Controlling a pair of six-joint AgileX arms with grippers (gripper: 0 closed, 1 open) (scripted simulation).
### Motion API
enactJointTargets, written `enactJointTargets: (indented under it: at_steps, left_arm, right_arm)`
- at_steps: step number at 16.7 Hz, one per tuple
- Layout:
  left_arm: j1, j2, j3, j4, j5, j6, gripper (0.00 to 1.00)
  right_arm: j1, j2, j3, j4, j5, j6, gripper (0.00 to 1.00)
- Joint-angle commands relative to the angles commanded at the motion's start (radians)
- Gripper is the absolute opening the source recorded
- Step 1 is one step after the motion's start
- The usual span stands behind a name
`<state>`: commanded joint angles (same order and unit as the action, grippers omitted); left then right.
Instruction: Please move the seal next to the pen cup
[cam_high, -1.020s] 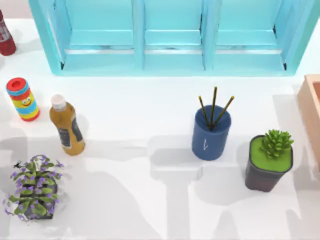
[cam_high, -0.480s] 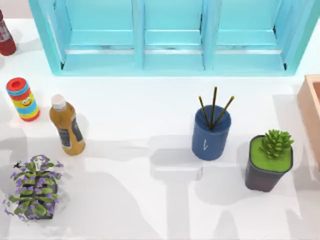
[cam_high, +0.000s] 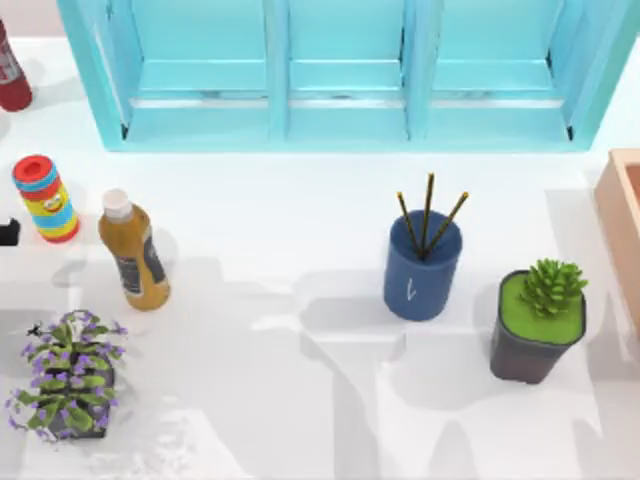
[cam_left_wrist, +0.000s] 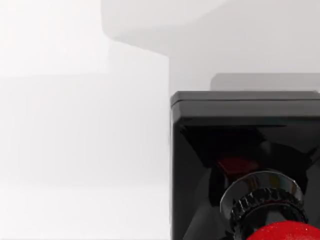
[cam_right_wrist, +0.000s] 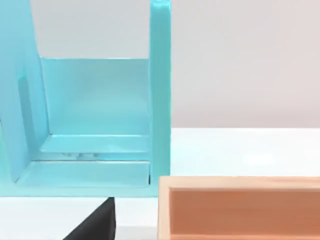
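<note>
The seal (cam_left_wrist: 240, 150) is very close in the left wrist view: a black square block base with a ringed neck and a glossy red knob at the picture's edge, over white table. No fingers show around it. A small black shape (cam_high: 7, 232) sits at the far left edge of the top view, beside the striped can; I cannot tell if it is the seal or part of my left arm. The pen cup (cam_high: 422, 268), dark blue with three brown pencils, stands right of the table's centre.
A mustard bottle (cam_high: 133, 263), a striped can (cam_high: 45, 198) and a purple-flowered pot (cam_high: 68, 375) stand at the left. A succulent pot (cam_high: 537, 320) is right of the cup. A turquoise shelf (cam_high: 340, 75) lines the back, and a wooden box (cam_right_wrist: 240, 207) is at the right edge.
The small black shape has appeared at the top view's left edge beside the striped can. Shadows on the left of the table have shifted. The cup and pots have not moved.
</note>
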<state>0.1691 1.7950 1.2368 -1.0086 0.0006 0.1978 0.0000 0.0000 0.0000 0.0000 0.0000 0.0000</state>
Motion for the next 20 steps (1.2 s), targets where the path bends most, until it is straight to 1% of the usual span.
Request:
enactJointTargets:
  at_steps: [5, 8, 10, 15, 17, 20]
  left_arm:
    - [-0.223, -0.060, 0.199, -0.288, 0.000, -0.225, 0.00]
    - [-0.330, -0.099, 0.289, -0.402, 0.000, -0.334, 0.00]
    - [-0.352, -0.111, 0.310, -0.425, 0.000, -0.357, 0.00]
    - [-0.349, -0.107, 0.321, -0.434, 0.006, -0.357, 0.00]
    - [-0.354, -0.106, 0.375, -0.478, 0.026, -0.366, 0.00]
    - [-0.389, -0.066, 0.535, -0.583, 0.071, -0.402, 0.00]
  right_arm:
    - [0.000, 0.000, 0.000, 0.000, 0.000, 0.000, 1.00]
    - [0.000, 0.000, 0.000, 0.000, 0.000, 0.000, 1.00]
    - [0.000, 0.000, 0.000, 0.000, 0.000, 0.000, 1.00]
    - [0.000, 0.000, 0.000, 0.000, 0.000, 0.000, 1.00]
    - [0.000, 0.000, 0.000, 0.000, 0.000, 0.000, 1.00]
    - [0.000, 0.000, 0.000, 0.000, 0.000, 0.000, 1.00]
